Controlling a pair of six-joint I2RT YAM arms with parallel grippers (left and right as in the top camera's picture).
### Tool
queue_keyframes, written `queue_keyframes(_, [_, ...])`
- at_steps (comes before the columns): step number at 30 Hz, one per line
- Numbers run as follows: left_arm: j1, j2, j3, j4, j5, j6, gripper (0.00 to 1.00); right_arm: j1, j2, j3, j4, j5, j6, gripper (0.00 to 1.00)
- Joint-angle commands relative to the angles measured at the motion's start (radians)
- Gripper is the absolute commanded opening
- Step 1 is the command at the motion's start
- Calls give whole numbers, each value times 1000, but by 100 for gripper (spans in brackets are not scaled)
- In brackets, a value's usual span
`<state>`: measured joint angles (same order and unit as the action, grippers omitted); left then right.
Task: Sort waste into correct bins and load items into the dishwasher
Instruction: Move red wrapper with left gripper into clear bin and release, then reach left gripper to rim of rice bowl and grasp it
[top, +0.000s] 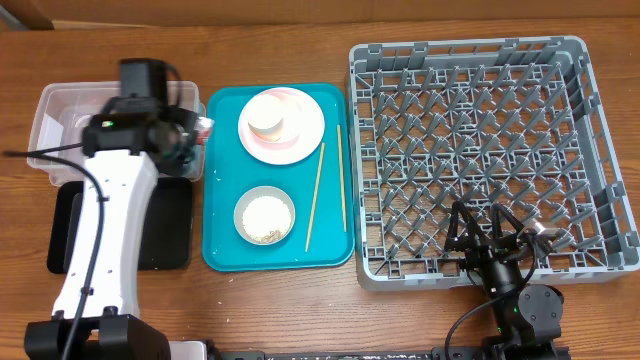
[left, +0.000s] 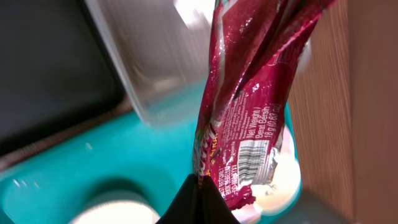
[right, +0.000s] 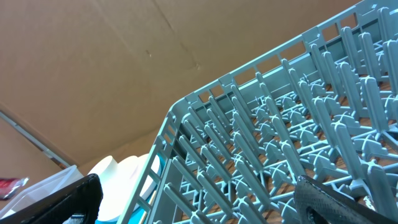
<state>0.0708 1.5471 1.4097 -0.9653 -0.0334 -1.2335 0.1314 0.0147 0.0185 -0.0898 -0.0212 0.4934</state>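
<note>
Only thing I can read is on the red wrapper (left: 249, 93): "Net Weight / Berat Bersih 18 g", beside a barcode (left: 256, 154) (other print's too blurry).

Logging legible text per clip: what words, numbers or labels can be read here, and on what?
"Net Weight": crinkled red foil snack wrapper pinched by the left tool.
"Berat Bersih": same wrapper.
"18 g": same wrapper; the ounce figure after it is unclear.
Barcode digits and other small print on it: too blurred.
Other views: no text.

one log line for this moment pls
left pincer: shut on red snack wrapper | by clear tub | right pincer: open, over dish rack
</note>
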Motion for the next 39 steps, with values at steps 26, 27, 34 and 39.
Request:
queue_keyframes(26, [146,172,21,223,-54,236,52,-4,-10,-10,6,4,-2,100])
queue_keyframes(27, [146,160,26,222,-26,279,52,-4,-10,-10,6,4,-2,100])
queue_keyframes(34, [127,34,31,153,476,751,54,-3,-10,-10,6,4,-2,100])
queue_keyframes(39, [45,7,31,-28,538,844,45,-4,-10,-10,6,4,-2,100])
